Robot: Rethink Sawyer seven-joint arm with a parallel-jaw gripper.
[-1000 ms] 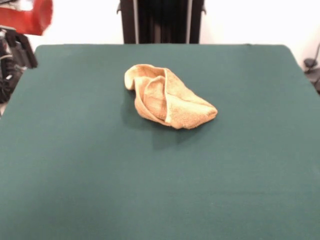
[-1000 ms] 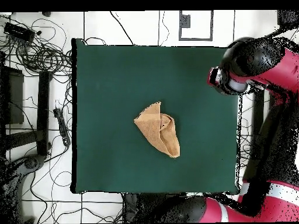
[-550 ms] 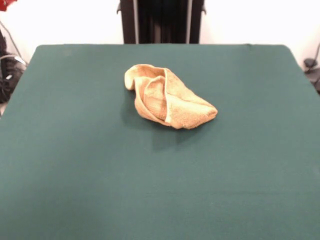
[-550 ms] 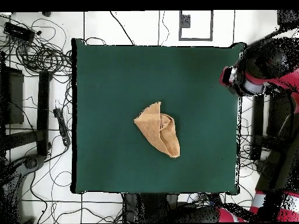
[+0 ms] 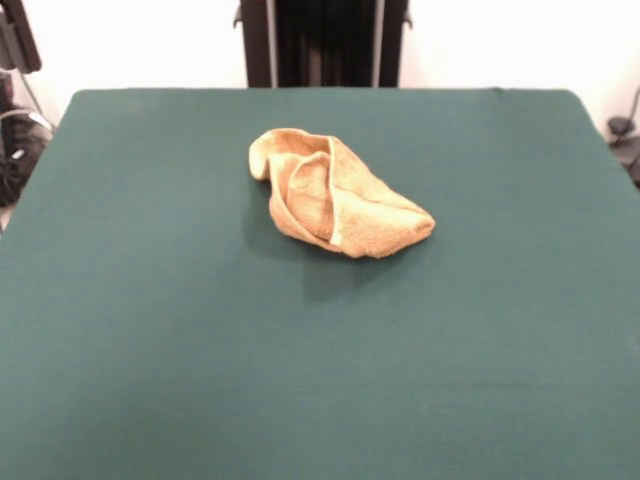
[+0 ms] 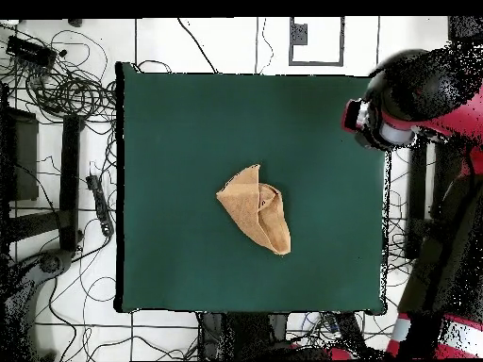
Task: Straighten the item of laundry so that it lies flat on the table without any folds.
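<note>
Towel (image 5: 335, 197) sits crumpled, folded over itself, approx mid tabletop (image 5: 150, 300), a bit toward far side. Arm (image 6: 415, 94) hangs over the tabletop's edge; pincer spread or pressed together? Pressed together.

Even bright light; soft shadow beside towel (image 5: 335, 195); mild blur.

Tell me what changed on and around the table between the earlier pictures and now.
Only the red and black robot arm moved, shifting about beside the edge of the dark green cloth-topped table in the overhead view; in the front view, its red part left the top corner. Nothing was gripped or released. The folded golden yellow-orange terry towel stayed exactly where it was, still crumpled.
</note>
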